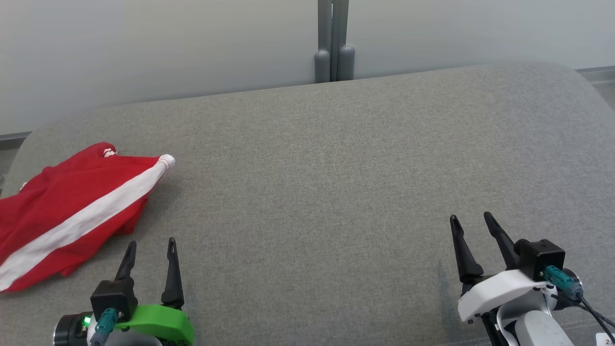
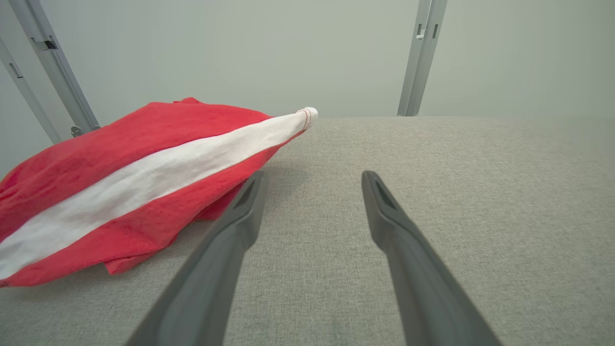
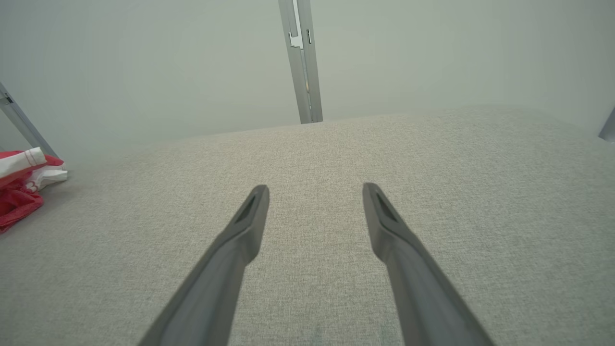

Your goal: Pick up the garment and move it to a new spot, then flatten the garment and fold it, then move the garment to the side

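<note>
The garment (image 1: 67, 211) is red with a broad white stripe and lies crumpled at the left edge of the grey padded surface (image 1: 326, 182). My left gripper (image 1: 151, 242) is open just to its right and nearer to me, apart from the cloth. In the left wrist view the garment (image 2: 134, 187) lies left of the open gripper (image 2: 313, 176), its hem close to the left finger. My right gripper (image 1: 470, 217) stands open at the lower right, far from the cloth. In the right wrist view the gripper (image 3: 315, 187) holds nothing and the garment (image 3: 21, 185) shows at the far left.
A pale wall runs behind the surface, with a grey upright post (image 1: 334, 43) at its middle. The surface's rounded far edge (image 1: 307, 86) and right corner (image 1: 581, 81) are in view. More grey posts (image 2: 53, 62) stand behind the garment.
</note>
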